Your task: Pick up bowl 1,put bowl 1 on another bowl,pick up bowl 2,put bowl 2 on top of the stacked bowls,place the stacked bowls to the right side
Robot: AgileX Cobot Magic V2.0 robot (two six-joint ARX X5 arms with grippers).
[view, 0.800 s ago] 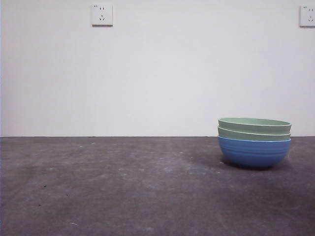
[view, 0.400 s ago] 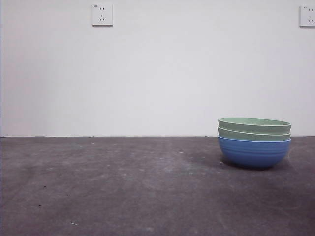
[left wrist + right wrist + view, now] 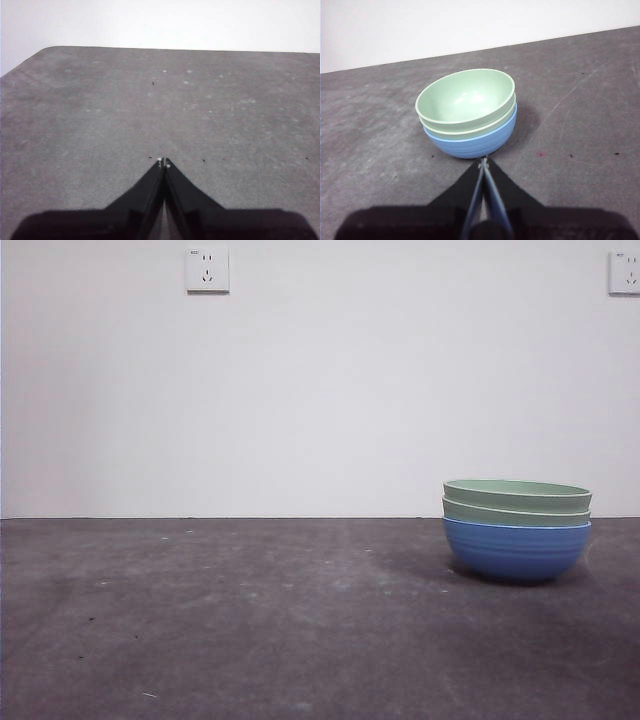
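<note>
- Toward the right edge of the dark grey desk (image 3: 250,620) stood the stacked bowls (image 3: 517,528): a round blue ribbed bowl (image 3: 516,552) at the bottom, with two pale green ribbed bowls (image 3: 517,498) nested inside it, all upright.
- Just before this stack hung the right gripper (image 3: 483,161), its black jaws pressed together and holding nothing.
- Over bare desk hung the left gripper (image 3: 163,162), its jaws also closed and empty.
</note>
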